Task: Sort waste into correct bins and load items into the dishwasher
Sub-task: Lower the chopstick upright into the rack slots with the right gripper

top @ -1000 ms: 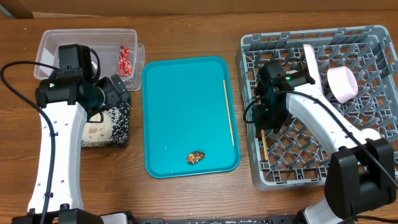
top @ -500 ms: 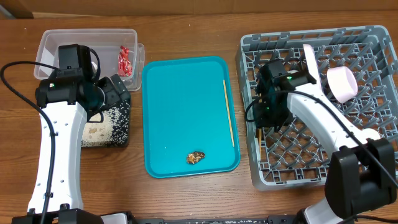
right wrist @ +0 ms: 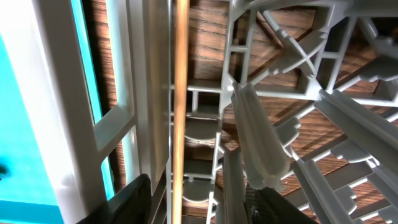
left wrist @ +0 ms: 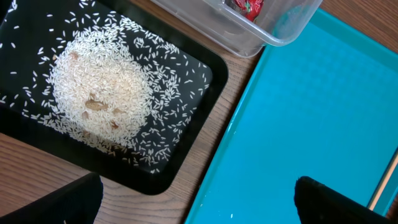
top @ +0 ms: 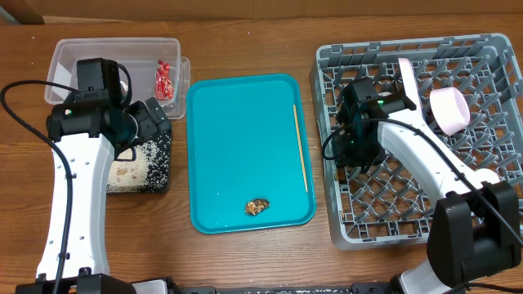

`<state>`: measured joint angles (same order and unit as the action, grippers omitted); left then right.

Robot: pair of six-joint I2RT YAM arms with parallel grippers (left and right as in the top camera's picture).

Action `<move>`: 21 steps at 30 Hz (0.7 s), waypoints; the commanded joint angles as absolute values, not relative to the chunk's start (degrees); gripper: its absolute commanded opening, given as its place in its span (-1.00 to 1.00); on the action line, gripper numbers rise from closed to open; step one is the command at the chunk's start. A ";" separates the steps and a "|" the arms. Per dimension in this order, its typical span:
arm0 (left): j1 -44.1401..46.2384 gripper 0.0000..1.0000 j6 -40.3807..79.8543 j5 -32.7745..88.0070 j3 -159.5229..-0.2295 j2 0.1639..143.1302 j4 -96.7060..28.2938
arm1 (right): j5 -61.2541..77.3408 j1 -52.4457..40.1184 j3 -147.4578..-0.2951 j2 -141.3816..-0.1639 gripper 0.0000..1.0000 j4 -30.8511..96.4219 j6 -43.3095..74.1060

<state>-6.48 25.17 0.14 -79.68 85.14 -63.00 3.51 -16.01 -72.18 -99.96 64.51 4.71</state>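
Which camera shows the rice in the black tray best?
Left wrist: the rice lies close and unobstructed, a pile with brown bits and stray grains across the black tray. Overhead, the left arm hides part of it. The right wrist view shows none.

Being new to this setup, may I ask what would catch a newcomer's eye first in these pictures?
The bright teal serving tray in the middle draws the eye, bearing one chopstick along its right side and a brown food scrap near its front edge. To its left, a heap of white rice lies in the black tray.
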 commanded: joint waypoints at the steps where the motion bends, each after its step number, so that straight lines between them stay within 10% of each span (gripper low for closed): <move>1: -6.61 1.00 25.76 -0.60 -80.84 84.12 -62.98 | 5.23 -16.49 -72.05 -100.42 0.30 64.29 4.47; 21: -6.61 1.00 25.76 -0.60 -80.84 84.12 -62.98 | 5.23 -16.49 -72.05 -100.42 0.16 61.54 4.67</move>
<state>-6.48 25.17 0.14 -79.68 85.14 -63.02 2.74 -15.68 -72.18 -99.98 62.08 4.51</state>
